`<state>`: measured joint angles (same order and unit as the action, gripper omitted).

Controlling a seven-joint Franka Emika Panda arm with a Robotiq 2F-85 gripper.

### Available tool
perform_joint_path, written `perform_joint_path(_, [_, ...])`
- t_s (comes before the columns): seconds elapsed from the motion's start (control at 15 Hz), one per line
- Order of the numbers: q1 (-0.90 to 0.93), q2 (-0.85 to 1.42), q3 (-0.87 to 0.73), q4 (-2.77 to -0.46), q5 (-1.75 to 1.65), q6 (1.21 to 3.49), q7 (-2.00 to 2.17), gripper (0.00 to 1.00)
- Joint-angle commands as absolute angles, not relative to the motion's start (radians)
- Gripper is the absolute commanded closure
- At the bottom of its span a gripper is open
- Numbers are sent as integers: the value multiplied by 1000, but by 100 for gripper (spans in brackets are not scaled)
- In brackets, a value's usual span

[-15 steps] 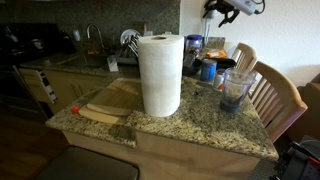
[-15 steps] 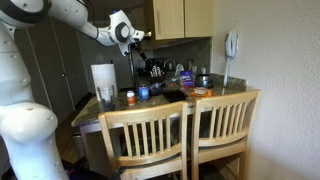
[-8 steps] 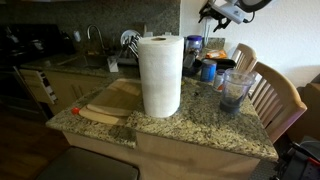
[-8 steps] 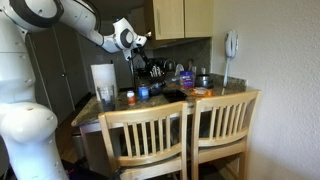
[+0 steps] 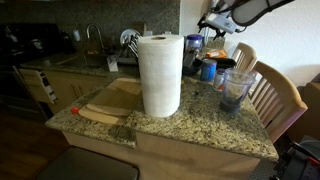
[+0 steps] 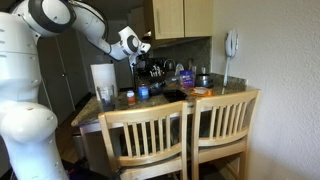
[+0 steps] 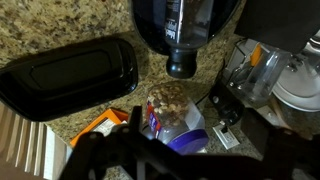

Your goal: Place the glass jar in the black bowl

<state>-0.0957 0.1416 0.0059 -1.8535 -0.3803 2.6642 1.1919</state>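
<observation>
In the wrist view a clear jar (image 7: 168,112) filled with nuts, with a blue lid and label, stands on the granite counter near a wall socket. A shallow black bowl (image 7: 70,75), which looks oblong from here, lies to its left, apart from it. My gripper (image 7: 190,152) hangs above the jar with dark fingers spread on either side, open and empty. In both exterior views the gripper (image 5: 215,22) (image 6: 143,45) is high above the back of the counter. The bowl shows as a dark shape (image 6: 172,96) behind the chairs.
A tall paper towel roll (image 5: 160,75), a clear tumbler (image 5: 236,88) and a blue container (image 5: 208,70) stand on the counter. A dark bottle (image 7: 185,40) stands just beyond the jar, and an orange item (image 7: 98,126) lies beside the bowl. Two wooden chairs (image 6: 185,135) front the counter.
The arm has swung and lowered a little toward the back of the counter. The gripper stays empty and nothing on the counter has moved.
</observation>
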Motion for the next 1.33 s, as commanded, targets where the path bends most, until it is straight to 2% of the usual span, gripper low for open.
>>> perform_joint_path(0.0, [-95, 138, 7, -1853, -380, 2664, 1192, 0])
perform_joint_path(0.2, [-92, 122, 9, -1853, -380, 2663, 1192, 0])
perform_joint_path(0.47, [-33, 221, 8, -1754, -211, 2464, 943, 0])
perform_joint_path(0.53, [-18, 159, -26, -1822, -262, 2534, 1026, 0])
perform_joint_path(0.87, [13, 212, -30, -1779, -230, 2511, 976, 0])
perform_joint_path(1.13, [110, 384, -108, -1514, -372, 2391, 1272, 0])
perform_joint_path(1.2, [82, 283, -79, -1656, -318, 2453, 1163, 0])
perform_joint_path(1.27, [100, 317, -93, -1607, -343, 2432, 1219, 0])
